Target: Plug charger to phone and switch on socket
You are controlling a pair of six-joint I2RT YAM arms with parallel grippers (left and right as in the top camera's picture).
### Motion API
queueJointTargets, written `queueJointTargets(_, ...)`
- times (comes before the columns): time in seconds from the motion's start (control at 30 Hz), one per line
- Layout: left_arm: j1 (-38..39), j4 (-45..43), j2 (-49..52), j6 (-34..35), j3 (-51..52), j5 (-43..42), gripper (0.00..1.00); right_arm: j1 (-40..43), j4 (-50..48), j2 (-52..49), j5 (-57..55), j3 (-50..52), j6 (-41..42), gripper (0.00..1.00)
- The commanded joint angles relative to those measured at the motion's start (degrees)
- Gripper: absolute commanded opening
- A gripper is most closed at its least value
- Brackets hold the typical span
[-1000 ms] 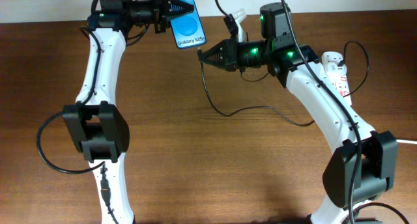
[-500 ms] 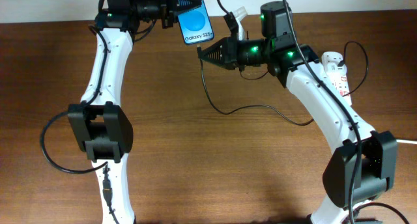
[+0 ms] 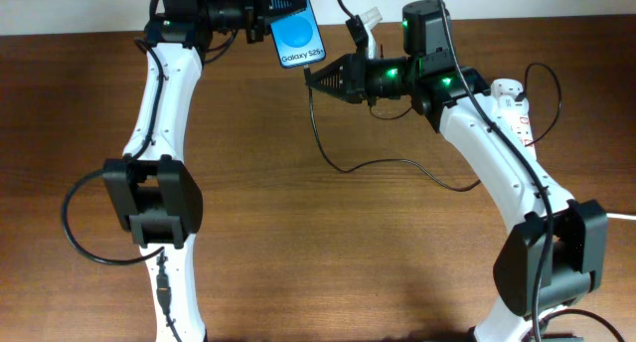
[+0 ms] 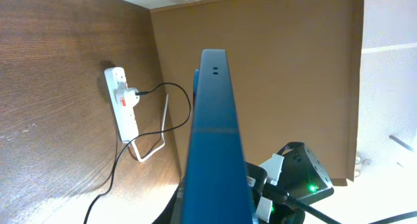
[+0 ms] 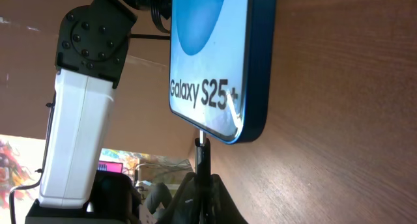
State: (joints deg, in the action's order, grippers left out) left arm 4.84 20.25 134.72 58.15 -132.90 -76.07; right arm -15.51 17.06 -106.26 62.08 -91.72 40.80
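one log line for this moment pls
left gripper: holds phone | right gripper: holds charger, tip at phone's bottom edge | socket: plug in

The brown wooden counter (image 3: 298, 243) carries the white socket (image 3: 514, 101) near its far right corner, lying lengthwise along the right edge. The charger (image 3: 397, 164) is plugged into it, its thin black cable trailing in loose curves across the counter's far middle.
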Motion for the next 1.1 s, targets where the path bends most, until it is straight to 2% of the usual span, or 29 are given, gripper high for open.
queueJointTargets(0.0, -0.1, -0.5, 0.3, 0.6, -0.4, -2.2, 0.0, 0.2, -0.7, 0.9, 0.6, -1.1, 0.2, 0.04)
queueJointTargets(0.27, -0.1, -0.5, 0.3, 0.5, -0.4, -3.3, 0.0, 0.2, -1.7, 0.9, 0.2, -1.1, 0.6, 0.04)
queueJointTargets(0.33, -0.1, -0.5, 0.3, 0.2, -0.4, -2.6, 0.0, 0.2, -0.4, 0.9, 0.3, -1.1, -1.8, 0.04)
queueJointTargets(0.4, -0.9, -0.5, 0.3, -0.6, -0.4, -1.9, 0.0, 0.2, 5.3, 0.9, -0.7, -1.1, -8.5, 0.04)
queueJointTargets(0.47, -2.2, -0.5, 0.3, -1.5, -0.4, -1.9, 0.0, 0.2, 15.5, 0.9, -5.9, -1.1, -15.4, 0.04)
queueJointTargets(0.57, -4.7, -0.5, 0.3, -2.7, -0.4, -1.9, 0.0, 0.2, 31.1, 0.9, -21.0, -1.1, -24.4, 0.04)
queueJointTargets(0.63, -5.9, -0.5, 0.3, -2.7, -0.4, -1.9, 0.0, 0.2, 37.7, 0.9, -32.7, -0.9, -28.2, 0.04)
queueJointTargets(0.7, -6.8, -0.5, 0.3, -2.7, -0.4, -2.0, 0.0, 0.1, 40.7, 0.9, -39.3, 0.4, -31.0, 0.04)
queueJointTargets(0.8, -7.0, -0.5, 0.3, -2.7, -0.4, -2.0, 0.0, 0.1, 40.0, 0.7, -43.3, 4.5, -33.1, 0.04)
queueJointTargets(0.97, -7.0, -0.5, 0.3, -2.7, -0.4, -2.0, 0.0, 0.1, 31.0, -1.1, -46.4, 12.2, -33.1, 0.05)
queueJointTargets(1.03, -7.0, -0.5, 0.3, -2.7, -0.4, -2.0, 0.0, 0.1, 28.2, -1.6, -49.0, 12.8, -33.6, 0.16)
queueJointTargets(1.07, -7.0, -0.5, 0.3, -2.7, -0.4, -2.2, 0.0, 0.1, 27.0, -1.6, -50.5, 12.7, -34.4, 0.29)
